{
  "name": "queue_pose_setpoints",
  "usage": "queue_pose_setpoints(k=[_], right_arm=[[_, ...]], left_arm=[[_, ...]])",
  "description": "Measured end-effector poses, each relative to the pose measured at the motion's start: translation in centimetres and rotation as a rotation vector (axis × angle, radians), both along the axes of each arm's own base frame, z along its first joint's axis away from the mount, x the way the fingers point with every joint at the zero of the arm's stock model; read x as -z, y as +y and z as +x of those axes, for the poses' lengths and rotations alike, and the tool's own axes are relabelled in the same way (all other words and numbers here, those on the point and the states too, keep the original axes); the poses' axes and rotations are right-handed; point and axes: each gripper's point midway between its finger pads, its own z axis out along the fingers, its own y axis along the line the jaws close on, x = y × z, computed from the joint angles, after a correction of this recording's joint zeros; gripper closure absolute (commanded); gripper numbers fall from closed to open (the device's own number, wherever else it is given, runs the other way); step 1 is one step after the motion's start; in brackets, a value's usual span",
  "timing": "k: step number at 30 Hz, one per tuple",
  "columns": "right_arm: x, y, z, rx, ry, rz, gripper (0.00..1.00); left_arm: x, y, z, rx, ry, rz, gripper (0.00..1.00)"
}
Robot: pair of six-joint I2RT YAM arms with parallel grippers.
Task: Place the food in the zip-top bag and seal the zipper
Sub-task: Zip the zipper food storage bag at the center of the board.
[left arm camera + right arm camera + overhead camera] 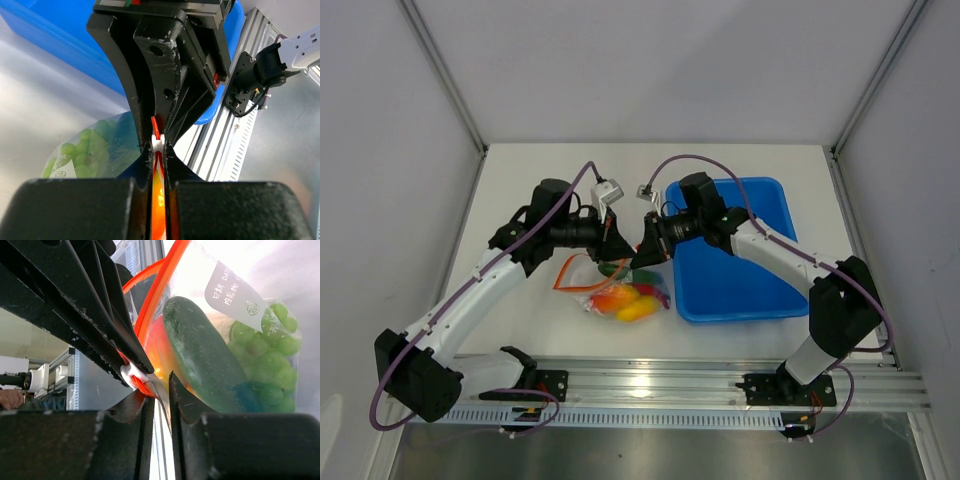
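Observation:
The clear zip-top bag lies on the table in front of both grippers, holding food: a dark green cucumber, green grapes, and orange-yellow and red pieces. The grapes also show in the left wrist view. My left gripper is shut on the red-orange zipper at its white slider. My right gripper faces it tip to tip and is closing on the bag's mouth edge beside the slider. From above, the left gripper and right gripper meet over the bag.
The blue tray sits just right of the bag, under my right arm. A loop of the zipper strip sticks out on the bag's left side. The aluminium rail runs along the near edge.

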Motion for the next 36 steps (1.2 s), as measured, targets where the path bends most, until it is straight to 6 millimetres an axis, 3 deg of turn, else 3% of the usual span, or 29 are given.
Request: queue_pose_setpoints(k=[2, 5, 6, 16, 26, 36], right_arm=[[0.0, 0.1, 0.0, -0.005, 0.003, 0.0, 0.83], [0.0, 0.1, -0.1, -0.01, 0.005, 0.0, 0.99], [0.0, 0.1, -0.1, -0.012, 0.005, 0.001, 1.0], [0.2, 0.0, 0.5, 0.031, 0.033, 0.002, 1.0], [-0.5, -2.3, 3.0, 0.189, 0.068, 0.066, 1.0], [-0.6, -2.7, 3.1, 0.216, 0.075, 0.082, 1.0]], left_arm=[[0.0, 0.0, 0.0, -0.001, 0.0, 0.0, 0.99], [0.0, 0.0, 0.0, -0.001, 0.002, 0.001, 1.0], [0.1, 0.0, 0.0, -0.001, 0.002, 0.001, 0.99], [0.4, 0.1, 0.4, -0.016, 0.008, 0.013, 0.99], [0.7, 0.3, 0.7, -0.04, 0.004, 0.03, 0.99], [0.5, 1.4, -0.1, -0.072, 0.007, 0.06, 0.99]])
